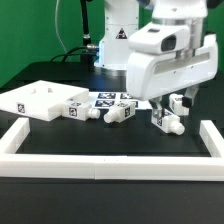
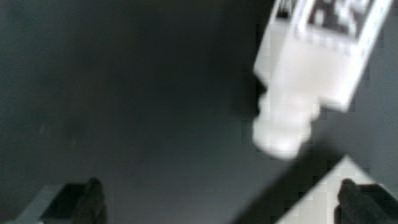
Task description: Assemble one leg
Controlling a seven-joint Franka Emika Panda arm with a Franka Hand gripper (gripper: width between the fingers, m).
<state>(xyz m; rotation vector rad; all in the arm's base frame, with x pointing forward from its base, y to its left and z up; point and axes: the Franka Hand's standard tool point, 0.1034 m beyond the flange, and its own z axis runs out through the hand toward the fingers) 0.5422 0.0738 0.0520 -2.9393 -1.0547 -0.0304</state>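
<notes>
The gripper (image 1: 172, 106) is held spread, nothing pinched, just above the leg (image 1: 166, 122), which is laid toward the bench (image 1: 100, 142) edge at the exterior view's right.

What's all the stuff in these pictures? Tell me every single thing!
legs: at least three, white with black-and-white tags, on the table between the panel and the gripper; one sits just below the gripper.
panel: one, white, flat, at the exterior view's left.
border rails: three sides seen, white, along the front and both sides.
marker board: one, white with tags, behind the legs.
table: one, black.
arm: one, white, above the table.
gripper: one, dark fingers, open, holding nothing.
</notes>
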